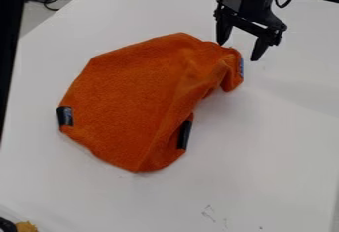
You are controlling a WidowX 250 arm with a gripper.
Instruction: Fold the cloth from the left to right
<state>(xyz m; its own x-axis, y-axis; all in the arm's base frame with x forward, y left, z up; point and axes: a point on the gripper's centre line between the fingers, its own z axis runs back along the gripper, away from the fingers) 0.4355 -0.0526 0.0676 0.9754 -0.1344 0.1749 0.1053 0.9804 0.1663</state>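
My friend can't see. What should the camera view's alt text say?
A rumpled orange cloth with dark edge strips lies on a white table, bunched at its upper right. A black gripper hangs open near the bunched end.

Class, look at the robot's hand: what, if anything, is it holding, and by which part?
Nothing is held: the hand is open, its fingers apart near the orange cloth.

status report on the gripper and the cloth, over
Gripper open, at the upper right. Orange cloth ungripped, bunched at its upper-right end. Yellowish item at lower-left view corner, out of the way.
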